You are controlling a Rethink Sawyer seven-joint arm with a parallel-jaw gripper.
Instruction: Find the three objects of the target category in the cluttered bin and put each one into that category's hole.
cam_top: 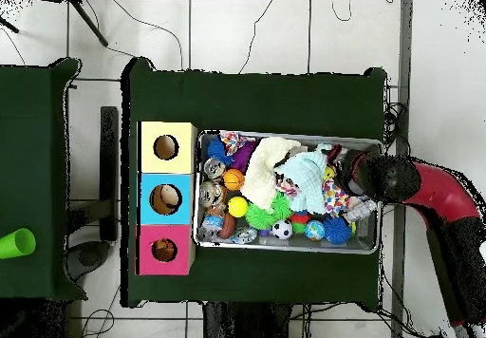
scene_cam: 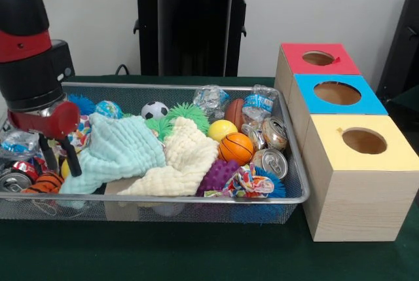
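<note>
The wire mesh bin [scene_cam: 196,198] is full of mixed toys, cans and cloths; it also shows in the overhead view [cam_top: 285,249]. No plush animal shows plainly; a mint cloth [scene_cam: 121,150] and a cream cloth [scene_cam: 186,160] cover the middle. My gripper [scene_cam: 64,171] is open and empty, its black fingers [scene_cam: 71,158] down among the clutter at the bin's left end, beside the mint cloth. In the overhead view the gripper [cam_top: 345,178] is at the bin's right end. The red-topped box's hole [scene_cam: 318,58] is farthest from the gripper, beyond the bin's other end; it also shows in the overhead view [cam_top: 164,250].
The blue-topped box [scene_cam: 337,92] and the yellow-topped box [scene_cam: 363,140] stand in a row with the red one. In the bin are an orange basketball [scene_cam: 236,147], a yellow ball [scene_cam: 221,129], a soccer ball [scene_cam: 154,109], a green hairy ball [scene_cam: 186,116], a purple spiky ball [scene_cam: 218,175] and cans [scene_cam: 272,160].
</note>
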